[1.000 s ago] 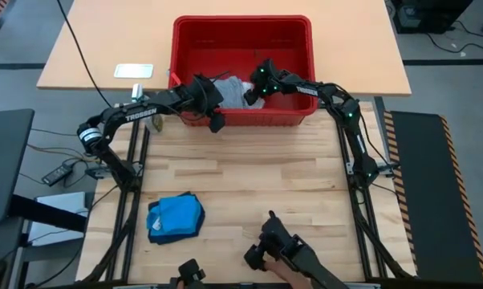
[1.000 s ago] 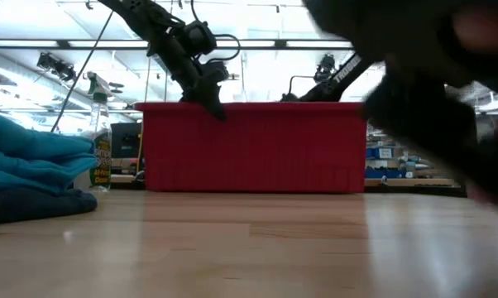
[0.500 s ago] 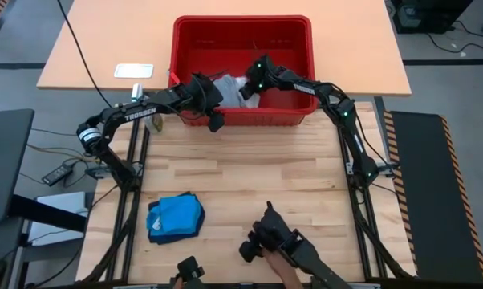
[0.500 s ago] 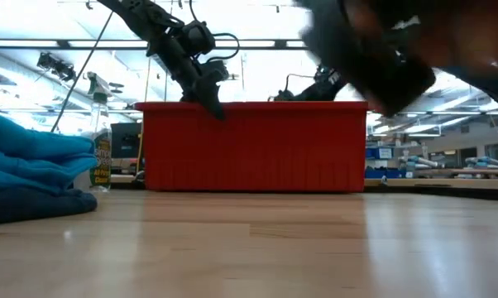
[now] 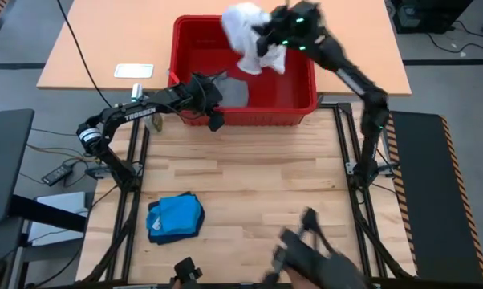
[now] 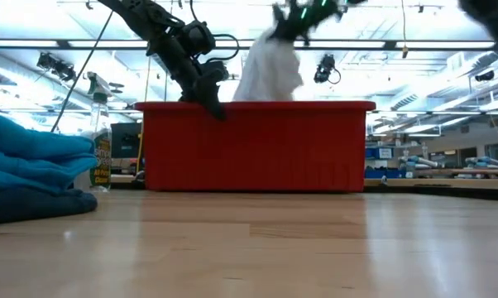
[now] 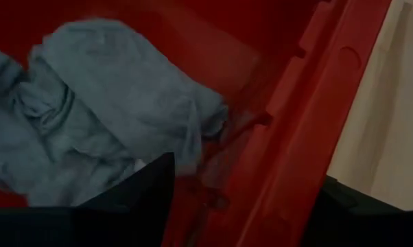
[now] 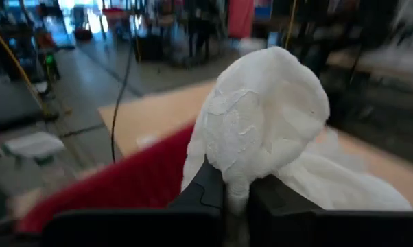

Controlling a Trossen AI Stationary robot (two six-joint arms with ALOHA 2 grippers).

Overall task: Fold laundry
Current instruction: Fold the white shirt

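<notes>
My right gripper (image 8: 235,194) is pinched tight on the white garment (image 5: 249,36), up at the top centre of the high view, the cloth hanging above the red basket (image 5: 302,104). My left gripper (image 5: 213,108) stands wide apart with nothing in it, at the basket's near wall, left of centre. The light grey garment (image 7: 103,123) lies inside the basket. The bright blue garment (image 5: 177,217) sits folded at lower left on the table (image 5: 249,177).
</notes>
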